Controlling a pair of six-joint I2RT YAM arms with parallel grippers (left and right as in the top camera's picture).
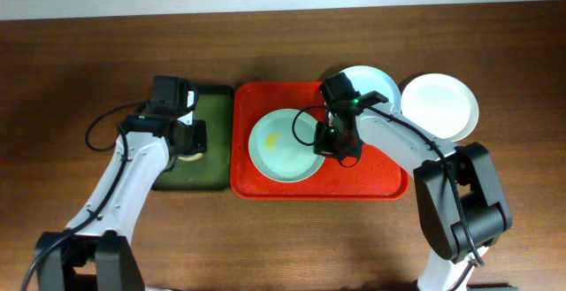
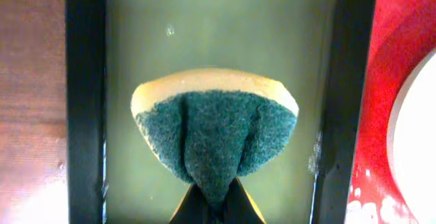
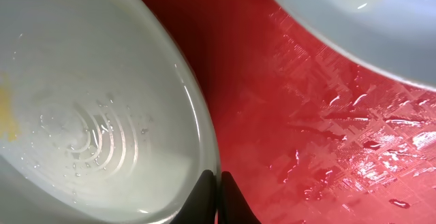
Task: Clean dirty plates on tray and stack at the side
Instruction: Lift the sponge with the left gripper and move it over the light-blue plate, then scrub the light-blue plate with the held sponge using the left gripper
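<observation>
Where wet, bound to be slippery: water beaded all over the smeared plate (image 3: 88,115), more pooled on the tray (image 3: 320,135) beside it. Lies in the left half of the tray, yellow smear (image 1: 272,138) left of centre. Near it, at the tray's far right corner, a second pale blue-green plate (image 1: 371,83); just beside that, off the tray on the desk (image 1: 71,79), a white plate (image 1: 442,105).

Looks stiff, light and thin-walled, probably plastic or melamine. Unlikely to shatter, likely to skate on the wet tray under a sideways push. Best taken at the raised rim, pinched inside and out, not on the shallow glossy floor.

Clenched at just that spot, on the smeared plate's right rim: right end effector (image 3: 218,181), tips nearly meeting across the thin edge.

Clenched on a sponge (image 2: 214,129): left end effector (image 2: 214,203), green scouring face toward the wrist camera, yellow foam behind, hanging over the dark green tray (image 2: 225,26). Soft and squashy, so fit to press onto the smear without marking. Needs the rim grip firm, to stop any sliding or spinning under the scrub.
</observation>
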